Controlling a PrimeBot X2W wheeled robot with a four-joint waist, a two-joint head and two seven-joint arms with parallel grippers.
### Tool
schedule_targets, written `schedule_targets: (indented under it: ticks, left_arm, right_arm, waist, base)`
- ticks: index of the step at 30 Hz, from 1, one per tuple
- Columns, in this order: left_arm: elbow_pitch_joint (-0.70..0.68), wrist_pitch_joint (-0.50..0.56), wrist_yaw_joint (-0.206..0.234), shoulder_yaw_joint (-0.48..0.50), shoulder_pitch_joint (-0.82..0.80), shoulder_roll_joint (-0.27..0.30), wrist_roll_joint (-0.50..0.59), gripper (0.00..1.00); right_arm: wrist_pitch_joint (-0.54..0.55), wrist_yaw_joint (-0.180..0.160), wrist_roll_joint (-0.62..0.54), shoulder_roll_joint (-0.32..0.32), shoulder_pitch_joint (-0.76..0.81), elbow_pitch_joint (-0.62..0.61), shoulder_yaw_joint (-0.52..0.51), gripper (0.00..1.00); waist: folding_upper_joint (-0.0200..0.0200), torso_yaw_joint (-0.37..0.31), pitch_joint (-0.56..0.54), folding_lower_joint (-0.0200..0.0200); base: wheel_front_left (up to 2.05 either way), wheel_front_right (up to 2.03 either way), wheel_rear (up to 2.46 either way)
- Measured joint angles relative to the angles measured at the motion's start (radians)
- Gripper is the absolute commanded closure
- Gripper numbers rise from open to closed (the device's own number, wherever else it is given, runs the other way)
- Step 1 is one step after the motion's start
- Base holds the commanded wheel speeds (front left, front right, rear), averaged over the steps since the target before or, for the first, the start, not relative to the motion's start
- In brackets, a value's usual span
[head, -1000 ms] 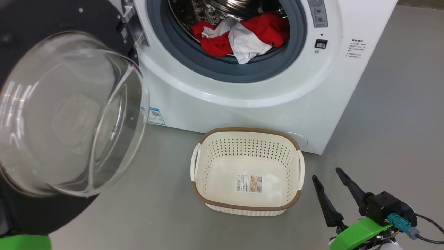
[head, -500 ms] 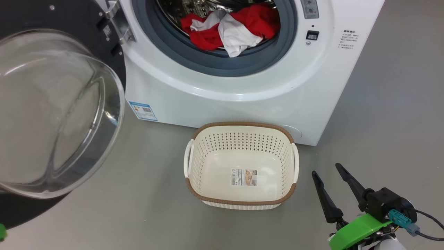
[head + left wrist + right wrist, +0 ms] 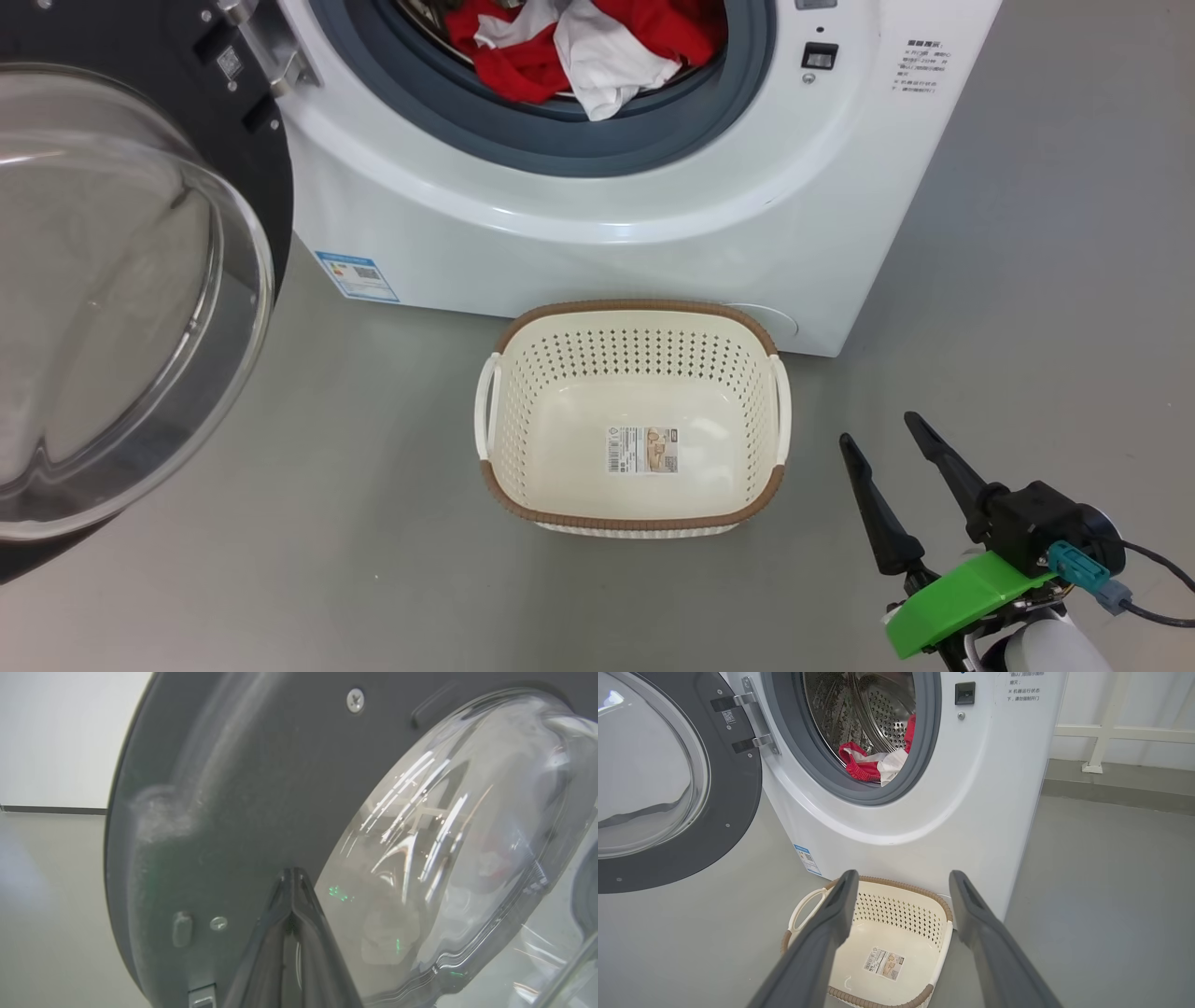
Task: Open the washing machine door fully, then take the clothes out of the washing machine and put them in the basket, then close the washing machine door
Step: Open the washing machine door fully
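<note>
Clothes (image 3: 579, 47) looked soft, light, best pinched at a bunched fold; right gripper (image 3: 878, 429) stood open, left gripper (image 3: 292, 879) closed.

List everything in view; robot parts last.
washing machine: one, white, behind the basket
washing machine door: one, black rim, clear glass, swung open, left of the machine
clothes: one heap, red and white, inside the drum
basket: one, cream, brown rim, on the floor before the machine
paper label: one, white, on the basket's floor
sticker: one, blue, machine's lower front
left pincer: one, dark, shut, tips at the door's rim
right pincer: one, dark, open, right of the basket
</note>
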Motion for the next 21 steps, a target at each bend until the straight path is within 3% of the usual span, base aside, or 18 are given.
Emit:
schedule_targets:
  ticks: [13,17,19,20,21]
  left_arm:
    - [0.039,0.0,0.0,-0.01,-0.025,0.002,0.007,0.98]
    - [0.011,0.0,0.0,-0.026,0.008,-0.018,-0.007,0.64]
    - [-0.01,0.0,0.0,-0.037,0.037,-0.033,-0.012,0.51]
    - [-0.021,0.0,0.0,-0.048,0.053,-0.041,-0.017,0.31]
    - [-0.03,0.0,0.0,-0.063,0.07,-0.049,-0.018,0.04]
  right_arm:
    - [0.0,0.0,-0.005,0.0,-0.02,0.005,-0.003,0.0]
    - [0.0,0.0,-0.004,0.001,-0.02,0.013,0.003,0.0]
    - [0.0,0.0,-0.004,0.002,-0.019,0.015,0.004,0.0]
    - [0.0,0.0,-0.003,0.003,-0.018,0.016,0.004,0.0]
    - [0.0,0.0,-0.003,0.003,-0.018,0.016,0.004,0.0]
  waist:
    - [0.0,0.011,-0.011,0.0]
    - [0.0001,0.015,-0.032,0.0]
    - [0.0,0.017,-0.044,0.0]
    - [0.0001,0.018,-0.05,0.0]
    - [0.0001,0.019,-0.056,0.0]
  base:
    - [0.0,0.0,0.0]
    - [0.0,0.0,0.0]
    - [0.0,0.0,0.0]
    - [0.0,0.0,0.0]
    - [0.0,0.0,0.0]
